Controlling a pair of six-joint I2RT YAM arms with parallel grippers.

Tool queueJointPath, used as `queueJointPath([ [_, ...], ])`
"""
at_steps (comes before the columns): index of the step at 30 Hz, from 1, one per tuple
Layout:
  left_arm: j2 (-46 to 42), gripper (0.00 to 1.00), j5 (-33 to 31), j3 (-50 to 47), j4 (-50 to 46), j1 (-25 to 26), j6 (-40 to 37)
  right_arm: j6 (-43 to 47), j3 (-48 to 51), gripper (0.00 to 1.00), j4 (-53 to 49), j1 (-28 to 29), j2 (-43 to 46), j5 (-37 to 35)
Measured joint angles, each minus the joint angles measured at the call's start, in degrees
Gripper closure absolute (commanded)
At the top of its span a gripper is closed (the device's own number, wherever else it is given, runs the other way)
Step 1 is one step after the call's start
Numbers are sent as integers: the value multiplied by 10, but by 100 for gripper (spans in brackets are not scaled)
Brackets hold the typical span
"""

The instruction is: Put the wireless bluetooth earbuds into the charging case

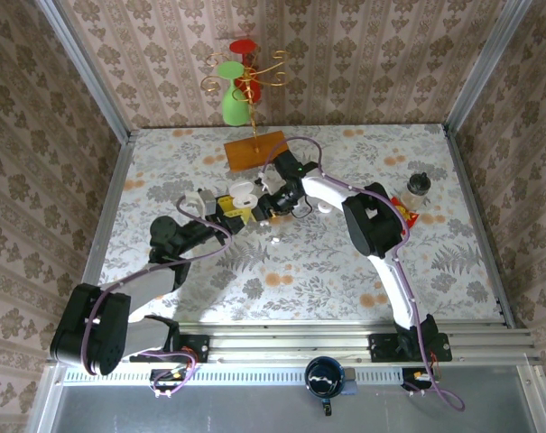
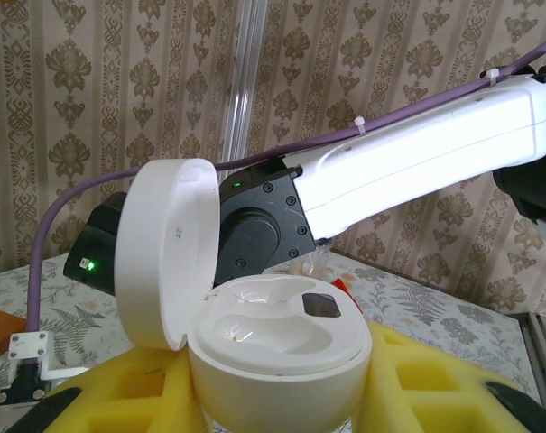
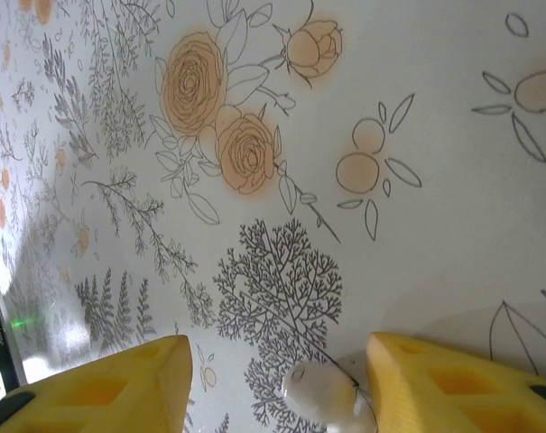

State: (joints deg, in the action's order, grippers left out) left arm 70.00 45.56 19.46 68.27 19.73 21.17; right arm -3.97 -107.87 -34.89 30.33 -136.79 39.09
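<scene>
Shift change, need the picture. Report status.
Left gripper shut on open charging case, wells look empty. Right gripper open, straddling white earbud on table. Right arm close behind case.

Top external camera sits high above and behind the arm bases, looking steeply down on the whole tablecloth [image 1: 345,271]. From there the open charging case [image 1: 244,191] is small and far, just left of frame centre. Left wrist camera is right up against the case [image 2: 282,352], about level with it, and faces past it to the right arm [image 2: 417,153] and the patterned wall [image 2: 92,90]. Right wrist camera looks down close at cloth just right of the case. Top and left wrist views share the case and the right arm; all three share the cloth.
</scene>
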Motion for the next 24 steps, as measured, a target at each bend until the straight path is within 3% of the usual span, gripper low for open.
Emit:
queueJointPath([
  [19, 0, 76, 3, 0, -9, 0, 0, 22, 48, 66, 4, -1, 17, 13],
  [24, 1, 76, 4, 0, -9, 0, 0, 17, 48, 65, 4, -1, 17, 12],
])
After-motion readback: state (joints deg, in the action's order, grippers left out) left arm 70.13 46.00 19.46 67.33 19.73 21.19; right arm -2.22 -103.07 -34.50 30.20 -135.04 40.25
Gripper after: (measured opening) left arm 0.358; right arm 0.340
